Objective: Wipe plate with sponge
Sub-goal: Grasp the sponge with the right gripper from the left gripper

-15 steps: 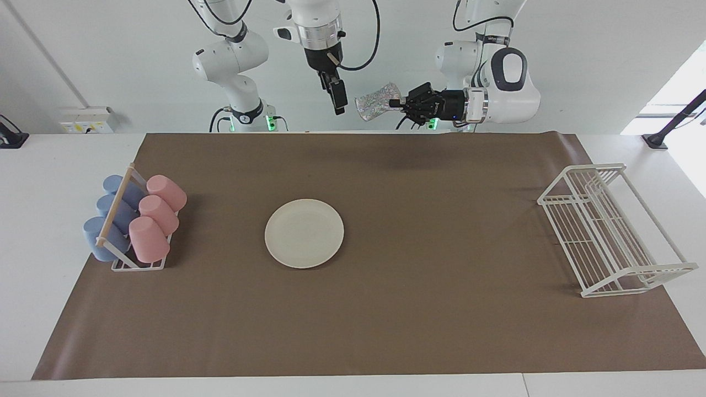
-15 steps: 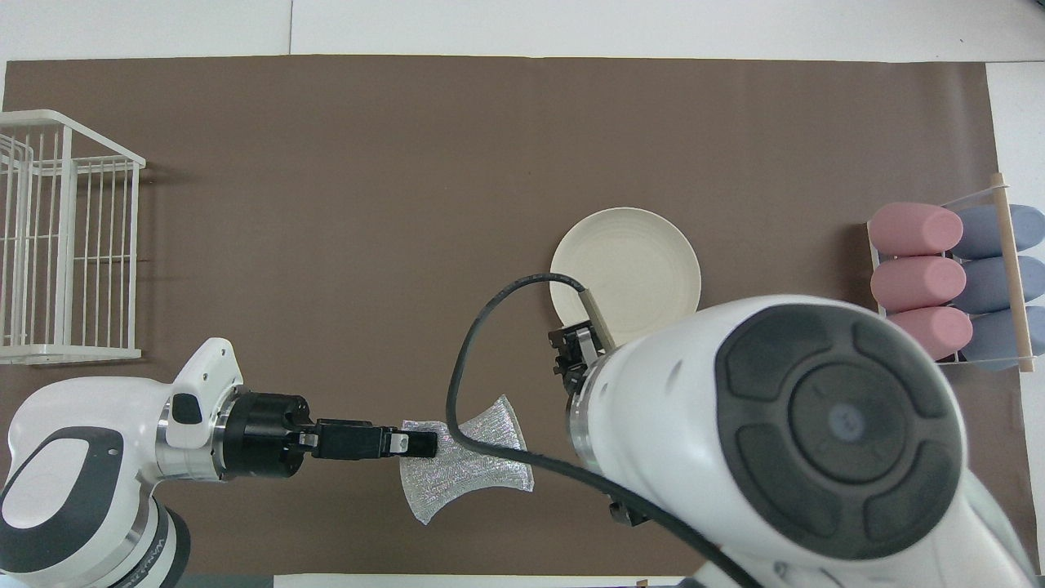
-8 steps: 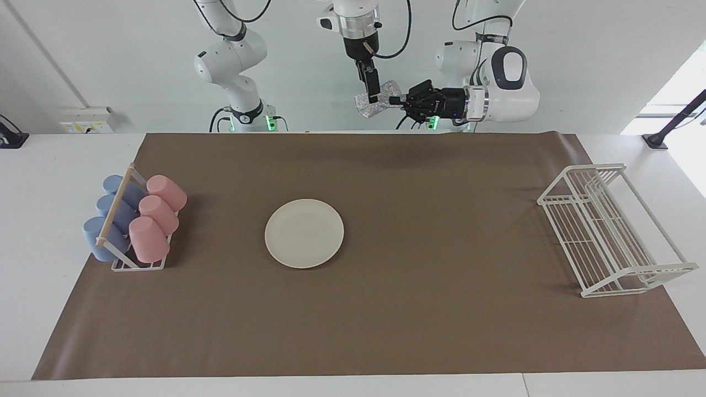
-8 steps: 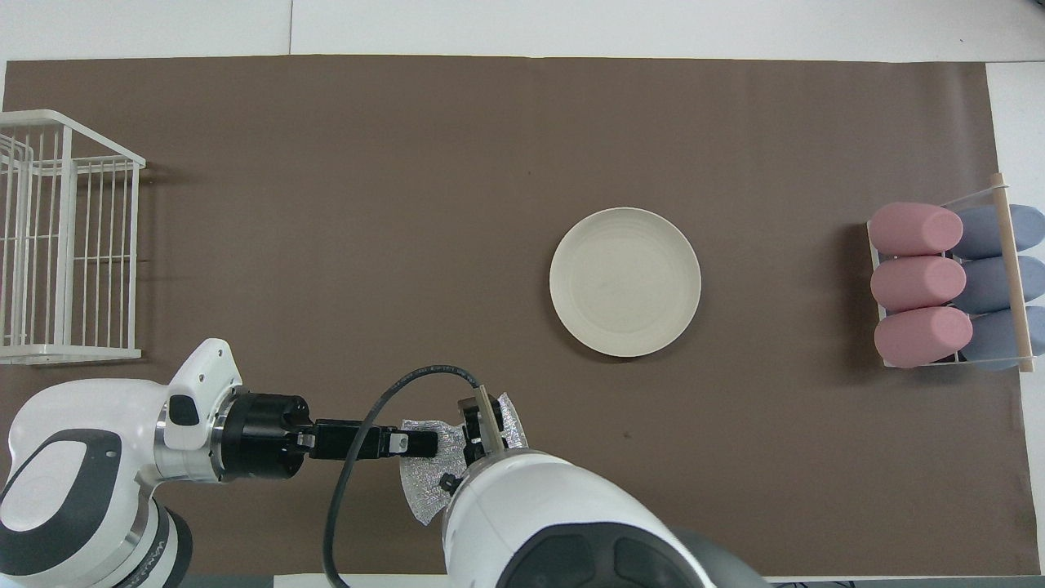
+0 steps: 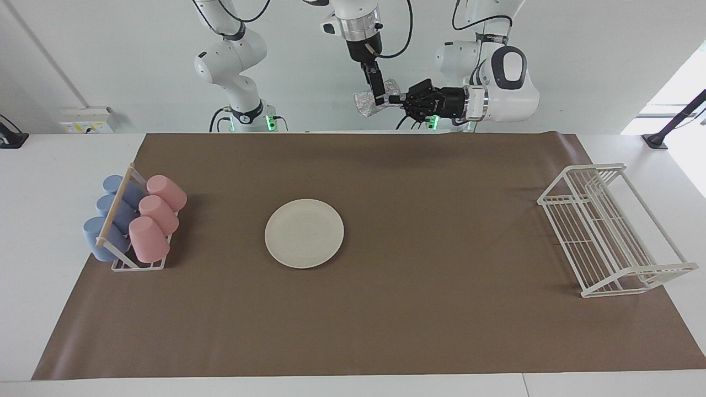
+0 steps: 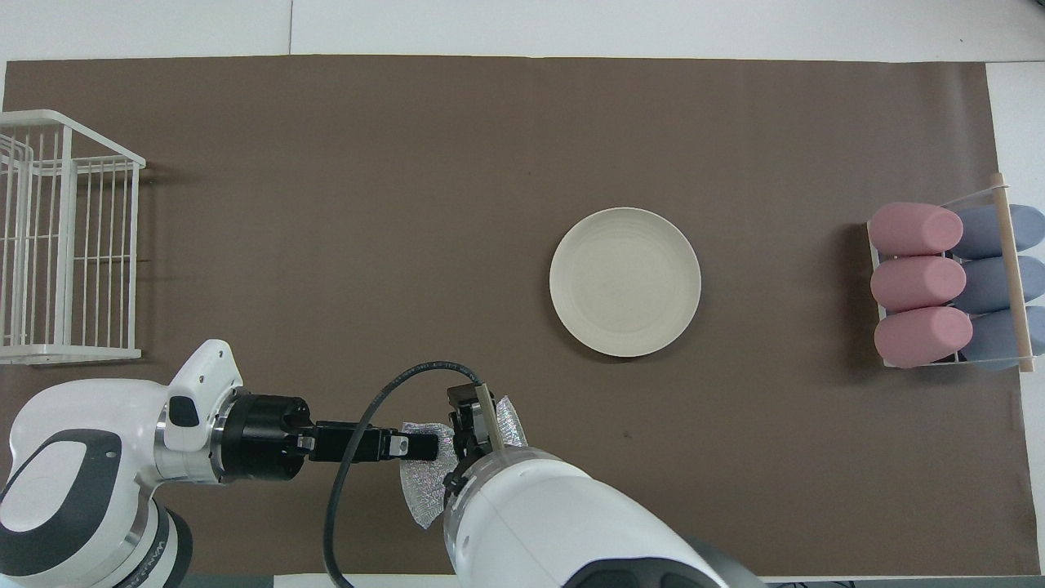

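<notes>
The cream-white plate (image 5: 304, 233) (image 6: 624, 282) lies flat in the middle of the brown mat, with nothing on it. High over the mat's edge nearest the robots, my left gripper (image 5: 392, 101) (image 6: 426, 445) points sideways and is shut on the silvery speckled sponge (image 5: 365, 103) (image 6: 423, 488). The sponge sticks out past its fingertips. My right gripper (image 5: 379, 98) (image 6: 471, 425) hangs straight down from above, open, with its fingers level with the sponge and right against it. Its wrist hides part of the sponge in the overhead view.
A rack of pink and blue cups (image 5: 135, 220) (image 6: 951, 286) lying on their sides stands at the right arm's end of the mat. A white wire rack (image 5: 612, 229) (image 6: 57, 245) stands at the left arm's end. Brown mat (image 5: 441, 303) covers the table.
My right gripper has swung across from beside the sponge, dropped a little and come to it. The left gripper and the sponge have stayed in place. The plate has not moved.
</notes>
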{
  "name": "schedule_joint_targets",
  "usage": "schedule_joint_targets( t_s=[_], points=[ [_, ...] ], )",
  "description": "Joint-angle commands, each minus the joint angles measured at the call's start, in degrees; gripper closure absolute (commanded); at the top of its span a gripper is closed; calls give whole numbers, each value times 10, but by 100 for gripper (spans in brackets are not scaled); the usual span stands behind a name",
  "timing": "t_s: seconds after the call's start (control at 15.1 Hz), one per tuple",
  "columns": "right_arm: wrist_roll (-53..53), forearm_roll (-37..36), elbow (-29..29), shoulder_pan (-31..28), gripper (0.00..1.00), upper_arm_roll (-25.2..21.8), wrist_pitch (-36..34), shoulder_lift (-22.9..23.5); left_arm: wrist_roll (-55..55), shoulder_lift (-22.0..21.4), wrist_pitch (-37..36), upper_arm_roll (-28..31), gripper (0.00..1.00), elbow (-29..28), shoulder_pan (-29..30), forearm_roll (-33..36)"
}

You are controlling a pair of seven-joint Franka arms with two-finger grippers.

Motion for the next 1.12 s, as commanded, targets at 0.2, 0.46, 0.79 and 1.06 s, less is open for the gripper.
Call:
schedule_joint_targets(
  t_s=[0.2,0.46,0.79,1.06],
  points=[
    [-11,14,-52,-6,0,1,23,-30,5,-17,-8,8,100,-16,-6,-10],
    [-36,12,-50,-6,55,1,19,-30,5,-17,-13,9,100,-16,-5,-6],
    [-54,7,-49,-6,100,1,12,-30,3,-17,-16,9,100,-16,-4,-5],
    [-57,7,-49,-6,100,1,11,-30,1,-17,-18,9,53,-15,-4,3]
  ],
)
